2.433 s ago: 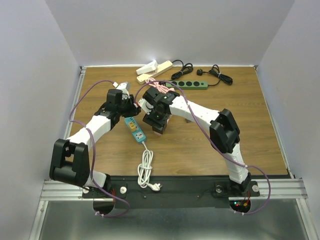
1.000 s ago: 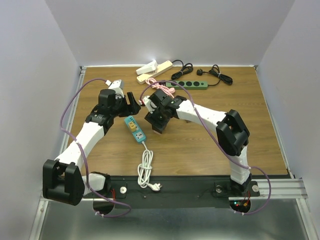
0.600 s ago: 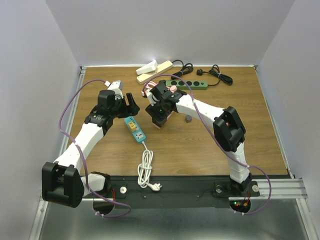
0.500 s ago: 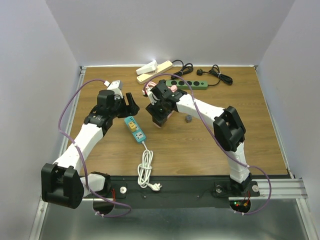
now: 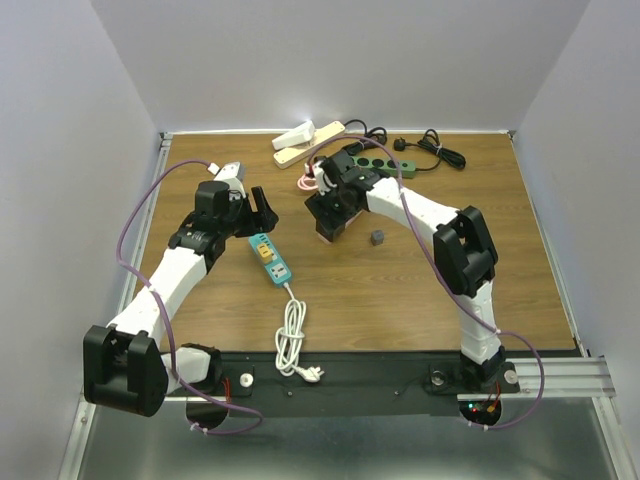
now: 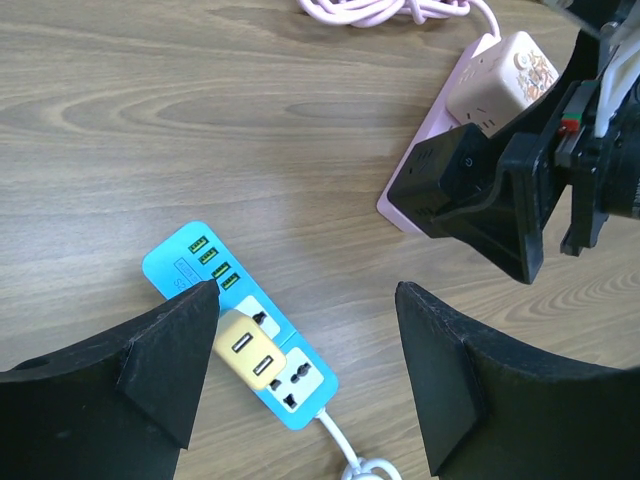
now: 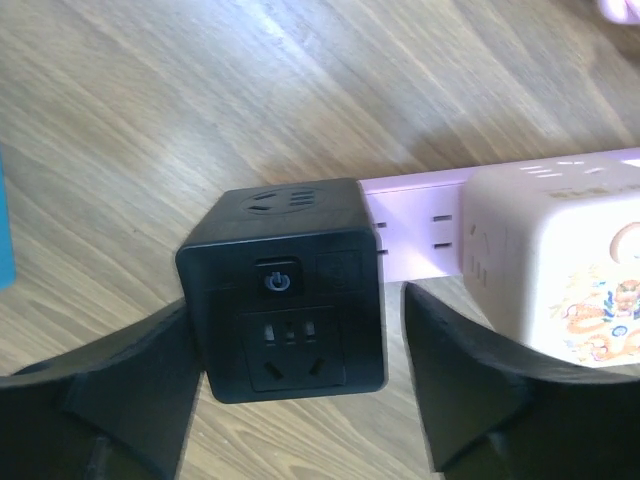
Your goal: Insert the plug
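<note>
A black cube adapter (image 7: 285, 290) sits plugged into a pink power strip (image 7: 420, 225), next to a cream cube adapter (image 7: 555, 260). My right gripper (image 7: 295, 300) straddles the black cube: its left finger lies against it and a narrow gap shows at its right finger. In the top view the right gripper (image 5: 325, 222) covers the cube, and the strip's end (image 5: 324, 237) peeks out. My left gripper (image 6: 305, 300) is open and empty above a blue power strip (image 6: 300, 390) that carries a yellow USB adapter (image 6: 250, 350). The left gripper (image 5: 258, 205) stands just behind the blue strip (image 5: 270, 258).
A small grey block (image 5: 377, 238) lies right of the right gripper. A green power strip (image 5: 378, 168), black cables (image 5: 440, 152), a cream strip (image 5: 312, 140) and a pink cord (image 5: 306, 178) lie at the back. The blue strip's white cord (image 5: 291, 340) coils near the front edge.
The right gripper has moved back and to the right, the pink strip with it, uncovering the grey block. The left arm pulled back from the blue strip and now holds still.
</note>
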`<state>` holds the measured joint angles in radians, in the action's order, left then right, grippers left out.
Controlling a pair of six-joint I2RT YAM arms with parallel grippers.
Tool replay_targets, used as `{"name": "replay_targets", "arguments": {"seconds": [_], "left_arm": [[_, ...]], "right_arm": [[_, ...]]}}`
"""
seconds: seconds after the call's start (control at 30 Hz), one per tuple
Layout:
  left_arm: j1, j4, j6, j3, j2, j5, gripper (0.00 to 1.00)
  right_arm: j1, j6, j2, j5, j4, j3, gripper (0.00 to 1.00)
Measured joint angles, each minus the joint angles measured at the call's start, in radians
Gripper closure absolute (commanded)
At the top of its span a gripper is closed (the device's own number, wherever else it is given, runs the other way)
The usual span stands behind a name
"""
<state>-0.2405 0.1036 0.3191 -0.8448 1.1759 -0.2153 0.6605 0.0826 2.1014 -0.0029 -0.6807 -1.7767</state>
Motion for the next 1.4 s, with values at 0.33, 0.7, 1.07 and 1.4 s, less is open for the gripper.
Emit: {"name": "replay_targets", "arguments": {"seconds": [0.33,0.7,1.07,1.4], "left_arm": [[0.000,0.000,-0.005,0.000,0.009,0.006,0.18],[0.000,0.000,-0.013,0.000,0.021,0.011,0.18],[-0.028,-0.007,-0.024,0.000,0.005,0.011,0.19],[-0.085,-0.012,-0.031,0.000,0.005,0.014,0.19]], "right_arm": [[-0.017,-0.004,-0.013,-0.015,-0.011,-0.031,0.01],[-0.028,-0.018,-0.152,-0.023,0.003,0.007,0.00],[-0.124,-0.159,-0.396,0.101,0.061,0.269,0.00],[-0.157,-0.215,-0.372,0.104,0.122,0.430,0.06]]}}
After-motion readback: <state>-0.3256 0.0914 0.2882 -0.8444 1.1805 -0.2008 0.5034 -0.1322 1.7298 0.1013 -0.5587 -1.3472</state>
